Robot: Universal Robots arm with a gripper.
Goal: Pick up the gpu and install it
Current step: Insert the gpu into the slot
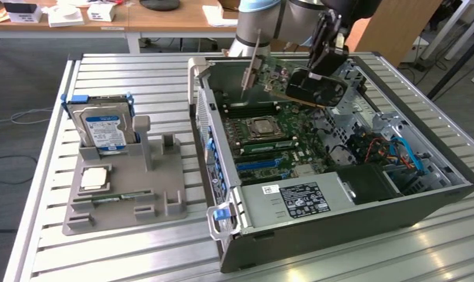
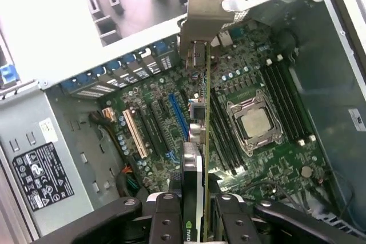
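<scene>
The gpu (image 1: 295, 79), a green board with a black fan block, hangs tilted above the open computer case (image 1: 424, 205), over the back of the motherboard (image 1: 288, 147). Its metal bracket (image 1: 251, 70) points toward the exterior view's left. My gripper (image 1: 329, 56) is shut on the card's fan end. In the wrist view the gpu (image 2: 205, 112) is seen edge-on between my fingers (image 2: 166, 221), with its bracket (image 2: 200, 21) at the far end. It hovers above the expansion slots (image 2: 178, 119), apart from them.
A grey holder (image 1: 154, 194) on the slatted table (image 1: 103, 258), at the exterior view's left, carries a hard drive (image 1: 103, 126), a processor (image 1: 94, 178) and a memory stick (image 1: 111, 200). Inside the case are the power supply (image 1: 299, 200), the processor socket (image 2: 255, 121) and cables (image 1: 397, 153).
</scene>
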